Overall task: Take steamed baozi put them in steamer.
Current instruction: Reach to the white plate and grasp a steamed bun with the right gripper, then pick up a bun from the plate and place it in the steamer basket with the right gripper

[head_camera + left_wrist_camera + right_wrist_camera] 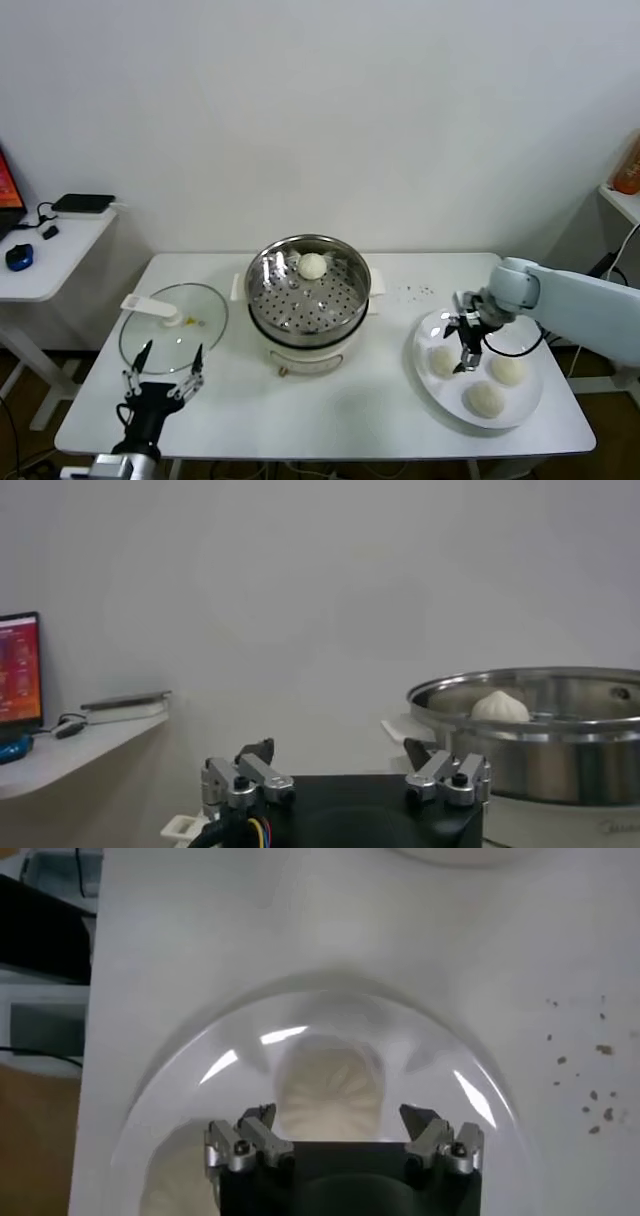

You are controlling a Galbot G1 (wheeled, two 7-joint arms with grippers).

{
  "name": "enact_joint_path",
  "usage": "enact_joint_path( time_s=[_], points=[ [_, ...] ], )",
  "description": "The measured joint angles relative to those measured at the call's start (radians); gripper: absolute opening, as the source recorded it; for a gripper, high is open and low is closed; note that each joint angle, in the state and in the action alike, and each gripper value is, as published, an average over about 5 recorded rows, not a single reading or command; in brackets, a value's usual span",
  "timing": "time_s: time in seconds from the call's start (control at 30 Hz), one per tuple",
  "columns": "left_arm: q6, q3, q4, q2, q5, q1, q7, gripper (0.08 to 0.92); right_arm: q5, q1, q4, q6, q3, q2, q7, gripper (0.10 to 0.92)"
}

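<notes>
My right fingers (pixel 468 345) hang over the white plate (pixel 430 372), spread wide apart and gripping nothing, pointing straight down from a forearm that reaches in from the desk's right edge with the wrist bent down. Directly beneath them, in the gap between the two tips, sits one steamed baozi (pixel 328 1088): a round dome with its pleated crown turned up towards me, so it has no long axis to speak of; the right wrist view does not let me tell whether the tips touch it. In the head view that bun (pixel 442 360) lies just to the left of my right fingers, with two more buns on the same plate, one (pixel 508 370) just to the right of them and one (pixel 485 399) a little nearer my body. The fourth bun (pixel 312 266) is already in the steamer (pixel 308 292), well to the left of my right fingers, resting dome up on the perforated floor towards the far rim; the steamer stands upright on its white base in the middle of the desk (pixel 320 400). My left fingers (pixel 165 362) are parked well above the near left edge of the desk, pointing away from me, also open and empty, with the flat glass lid (pixel 172 325) lying just beyond their tips and the steamer off to their right.
</notes>
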Motion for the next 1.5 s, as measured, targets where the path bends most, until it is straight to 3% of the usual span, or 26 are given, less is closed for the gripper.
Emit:
enact_joint_path(
  time_s=[0.53,0.93,1.5],
  points=[
    [-0.001,0.0,0.008,0.0,0.001,-0.004,-0.001,0.823,-0.026,-0.04,-0.021,-0.004,0.025,0.019,0.009,0.821],
    [0.001,0.001,0.01,-0.004,0.001,-0.006,-0.002,0.823,-0.03,-0.045,-0.022,-0.007,0.035,0.018,-0.005,0.717],
    [0.004,-0.001,0.01,-0.006,0.001,-0.007,-0.005,0.823,0.032,0.051,0.022,-0.016,-0.009,0.003,-0.04,0.704]
  ],
)
